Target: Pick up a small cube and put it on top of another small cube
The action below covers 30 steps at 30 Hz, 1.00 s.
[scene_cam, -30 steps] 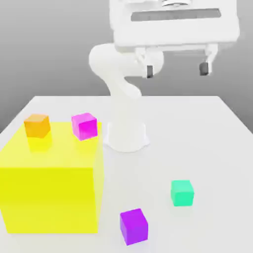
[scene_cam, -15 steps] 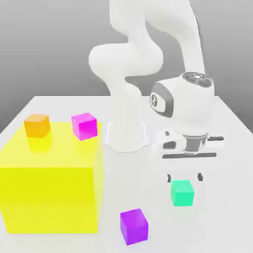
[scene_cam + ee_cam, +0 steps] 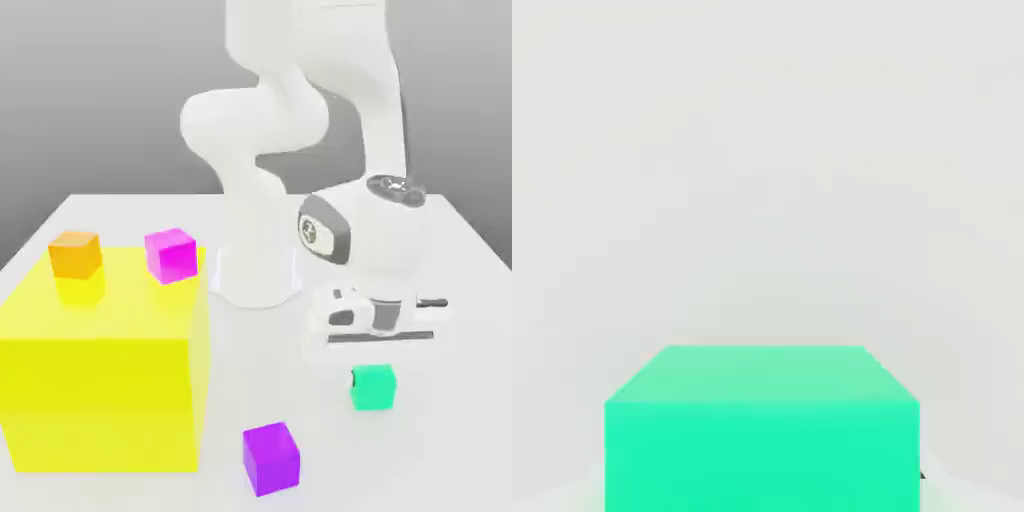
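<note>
The small teal-green cube [image 3: 373, 388] rests on the white table [image 3: 450, 440], toward the exterior view's right front. My gripper [image 3: 372, 362] has come straight down onto it, and the white hand sits just above the cube's top. In the hand view the teal cube [image 3: 762, 430] looms very close. The small orange cube [image 3: 75, 254] sits on the back corner of the big yellow block [image 3: 100, 390], at the exterior view's left.
A magenta cube [image 3: 170, 255] stands on the yellow block's other back corner, beside the orange one. A purple cube [image 3: 271, 458] lies on the table in front, between the block and the teal cube. The arm's base [image 3: 255, 275] rises behind.
The arm swung down from high above the table and lowered the hand onto the teal cube. The cube has shifted very slightly; the other cubes have not moved.
</note>
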Available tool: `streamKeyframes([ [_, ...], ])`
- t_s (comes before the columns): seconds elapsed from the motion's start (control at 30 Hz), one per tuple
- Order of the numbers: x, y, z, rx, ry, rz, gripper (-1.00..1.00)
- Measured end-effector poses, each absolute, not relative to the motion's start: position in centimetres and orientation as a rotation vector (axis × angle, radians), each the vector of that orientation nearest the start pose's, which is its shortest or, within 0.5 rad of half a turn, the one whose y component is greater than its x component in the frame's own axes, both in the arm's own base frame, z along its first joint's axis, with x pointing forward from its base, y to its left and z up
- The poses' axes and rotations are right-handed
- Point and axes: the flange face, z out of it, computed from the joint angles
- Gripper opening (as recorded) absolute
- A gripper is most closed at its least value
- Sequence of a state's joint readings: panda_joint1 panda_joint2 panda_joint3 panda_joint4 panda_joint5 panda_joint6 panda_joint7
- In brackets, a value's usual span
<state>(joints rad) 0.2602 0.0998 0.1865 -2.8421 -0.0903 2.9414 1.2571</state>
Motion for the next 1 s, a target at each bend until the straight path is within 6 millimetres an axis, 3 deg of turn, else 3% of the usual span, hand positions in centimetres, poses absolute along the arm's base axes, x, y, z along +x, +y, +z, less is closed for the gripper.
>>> streamKeyframes([
  [0.07,31.8,16.3,19.0,-2.940,1.105,-0.003,-1.00],
  [0.13,33.6,16.2,21.3,-2.910,1.117,-0.027,-1.00],
  [0.17,35.5,13.9,22.7,-2.868,1.202,-0.040,-1.00],
  [0.27,38.8,9.0,26.8,-2.805,1.323,-0.064,-1.00],
  [0.43,40.7,-1.7,33.4,-2.696,1.550,-0.074,-1.00],
  [0.6,37.9,-12.7,40.0,-2.557,1.775,-0.062,-1.00],
  [0.73,32.5,-20.7,45.0,-2.418,1.944,-0.043,-1.00],
  [0.77,31.0,-22.0,45.5,-2.396,1.985,-0.029,-1.00],
  [0.83,29.7,-23.1,44.0,-2.383,2.030,-0.006,-1.00],
  [0.93,29.3,-23.4,40.0,-2.379,2.043,0.000,-1.00],
  [0.97,29.2,-23.4,39.2,-2.378,2.043,0.001,1.00],
  [1.0,29.2,-23.4,39.2,-2.378,2.043,0.001,1.00],
])
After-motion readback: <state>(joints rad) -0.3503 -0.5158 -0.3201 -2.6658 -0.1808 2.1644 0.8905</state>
